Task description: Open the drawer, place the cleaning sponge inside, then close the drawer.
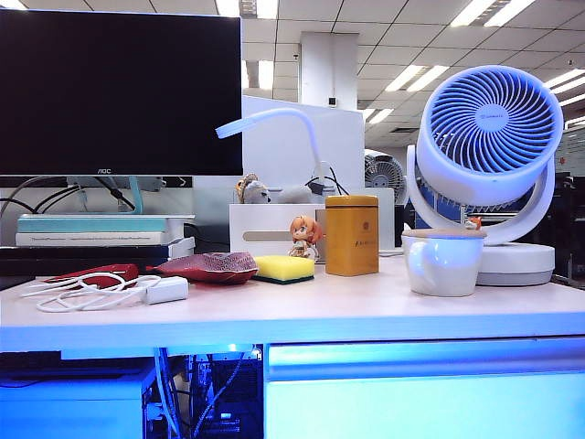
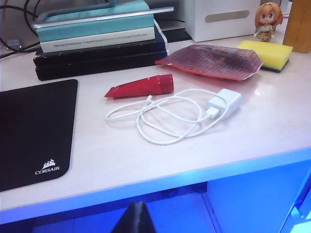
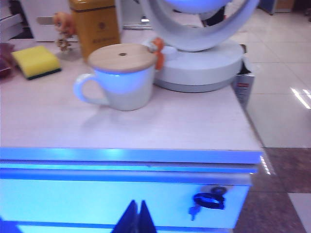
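sponge (image 1: 283, 268): yellow block | drawer (image 3: 121, 199): flat, shut | left gripper (image 2: 135, 218), right gripper (image 3: 138, 216): jaws pinched, empty

Porous yellow sponge (image 1: 283, 267); wooden mug lid (image 3: 122, 57); glossy desk (image 2: 146, 160).

An open office with a grid ceiling (image 1: 439, 27) of bright panel lights and a white pillar (image 1: 329, 69) behind. A pale wooden desk (image 1: 302, 306) fills the front; a dark monitor (image 1: 119, 91) stands at its back left corner. Glossy beige floor tiles (image 3: 282, 87) lie beyond the desk's right edge.
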{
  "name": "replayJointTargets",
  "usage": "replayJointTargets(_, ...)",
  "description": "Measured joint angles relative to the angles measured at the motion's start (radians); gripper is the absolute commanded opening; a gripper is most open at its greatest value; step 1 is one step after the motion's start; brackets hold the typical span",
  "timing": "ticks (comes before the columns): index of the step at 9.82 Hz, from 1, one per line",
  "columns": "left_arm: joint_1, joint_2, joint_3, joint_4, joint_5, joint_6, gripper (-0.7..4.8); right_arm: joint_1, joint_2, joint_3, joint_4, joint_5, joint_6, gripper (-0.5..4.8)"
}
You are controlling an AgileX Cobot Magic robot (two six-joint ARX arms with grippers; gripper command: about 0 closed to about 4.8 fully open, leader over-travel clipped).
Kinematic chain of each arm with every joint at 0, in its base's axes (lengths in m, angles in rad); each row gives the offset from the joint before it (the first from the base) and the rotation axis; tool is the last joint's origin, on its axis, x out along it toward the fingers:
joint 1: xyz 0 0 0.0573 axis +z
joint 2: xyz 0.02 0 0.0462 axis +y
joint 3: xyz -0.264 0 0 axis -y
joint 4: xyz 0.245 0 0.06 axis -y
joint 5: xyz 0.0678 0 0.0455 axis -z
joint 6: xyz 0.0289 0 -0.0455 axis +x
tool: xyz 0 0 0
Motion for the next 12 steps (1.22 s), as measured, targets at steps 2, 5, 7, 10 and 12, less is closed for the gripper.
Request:
replayJointTargets(2, 0.000, 0.000, 0.000, 0.000, 0.013, -0.003, -0.05, 0.066, 0.000, 0.000, -0.001, 0.051, 0.000, -0.05)
replayJointTargets(5, 0.000, 0.000, 0.000, 0.001, 0.027, -0.131, -0.05, 0.067, 0.000, 0.000, 0.007, 0.054, 0.000, -0.05)
replayJointTargets(7, 0.000, 0.000, 0.066, 0.057, -0.013, -0.182, -0.05, 0.066, 0.000, 0.114, 0.066, 0.195, 0.085, -0.05)
replayJointTargets(10, 0.000, 0.261, 0.484, 0.058, -0.093, -0.220, -0.05, 0.066, 0.093, 0.406, -0.034, 0.216, 0.212, -0.05)
replayJointTargets(12, 0.000, 0.524, 0.744, 0.026, -0.073, -0.215, -0.05, 0.066, 0.285, 0.577, -0.043, 0.216, 0.322, -0.05)
